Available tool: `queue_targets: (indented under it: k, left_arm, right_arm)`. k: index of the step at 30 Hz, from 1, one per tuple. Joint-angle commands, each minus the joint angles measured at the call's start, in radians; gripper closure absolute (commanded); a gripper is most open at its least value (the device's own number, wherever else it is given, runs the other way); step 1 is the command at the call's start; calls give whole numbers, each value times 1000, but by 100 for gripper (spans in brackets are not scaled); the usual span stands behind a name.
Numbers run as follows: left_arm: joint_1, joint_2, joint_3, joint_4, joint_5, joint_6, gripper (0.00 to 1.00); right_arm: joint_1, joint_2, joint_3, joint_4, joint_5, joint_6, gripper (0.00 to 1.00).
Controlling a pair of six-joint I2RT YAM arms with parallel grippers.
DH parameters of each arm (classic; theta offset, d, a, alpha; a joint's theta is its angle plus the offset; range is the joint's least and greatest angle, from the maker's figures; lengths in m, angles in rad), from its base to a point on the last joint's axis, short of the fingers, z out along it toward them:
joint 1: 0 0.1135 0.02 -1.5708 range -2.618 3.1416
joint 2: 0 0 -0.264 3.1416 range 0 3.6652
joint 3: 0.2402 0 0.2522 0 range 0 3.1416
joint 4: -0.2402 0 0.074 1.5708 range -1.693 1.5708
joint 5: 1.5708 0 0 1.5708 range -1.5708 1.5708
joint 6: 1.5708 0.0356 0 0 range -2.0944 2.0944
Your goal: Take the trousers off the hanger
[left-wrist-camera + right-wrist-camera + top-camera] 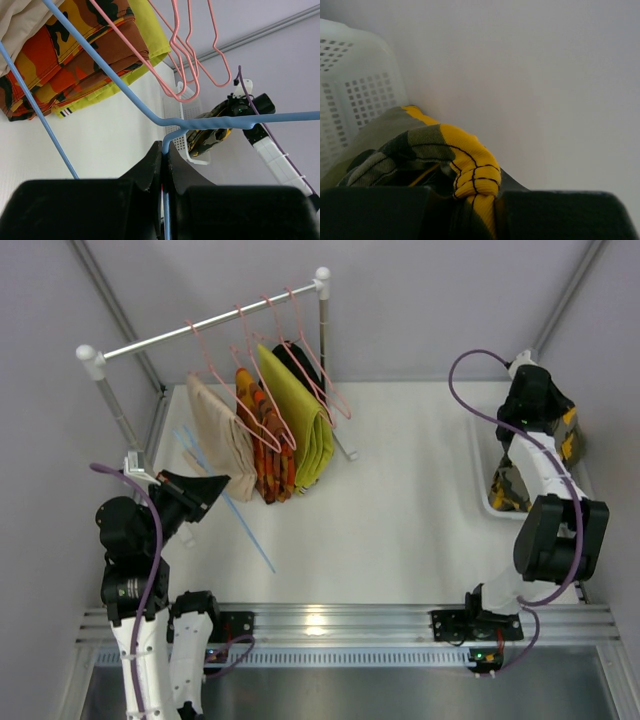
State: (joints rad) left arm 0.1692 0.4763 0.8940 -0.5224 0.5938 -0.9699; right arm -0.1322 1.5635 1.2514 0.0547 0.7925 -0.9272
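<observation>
Both grips are tight: your left claw [164, 167] pinches the hanger [226, 121] (thin blue wire). Your right claw [472, 212] clamps the trousers [462, 150], draped into the white basket [355, 90]

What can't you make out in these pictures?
- Top view: the right jaws, hidden under that arm's own wrist; most of the trousers, covered by the arm.
- Right wrist view: the trousers' lower part, hidden behind the jaws at the bottom edge.
- Left wrist view: the ends of the hanger, cut off by the frame edges.
</observation>
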Motion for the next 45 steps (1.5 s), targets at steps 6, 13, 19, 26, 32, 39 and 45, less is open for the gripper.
queue_targets:
  k: [6, 13, 19, 26, 32, 39, 45]
  left_arm:
    - [0, 5, 22, 70, 0, 20, 100]
    - [0, 2, 48, 68, -2, 23, 100]
    - [0, 4, 82, 84, 44, 45, 100]
    - [0, -7, 105, 88, 72, 57, 100]
    - [0, 7, 112, 179, 81, 56, 100]
    - [-2, 35, 149, 196, 60, 19, 100]
    - [0, 56, 194, 180, 3, 11, 100]
  right_arm:
    - [2, 153, 227, -15, -113, 99, 57]
    - [35, 110, 267, -281, -223, 212, 1]
    - [46, 11, 345, -539, -352, 324, 0]
    - [45, -191, 417, -702, -599, 384, 1]
    - [48, -213, 695, -976, -1153, 560, 6]
    - [546, -221, 734, -956, -1409, 821, 21]
    - [715, -163, 714, -802, -1539, 1068, 23]
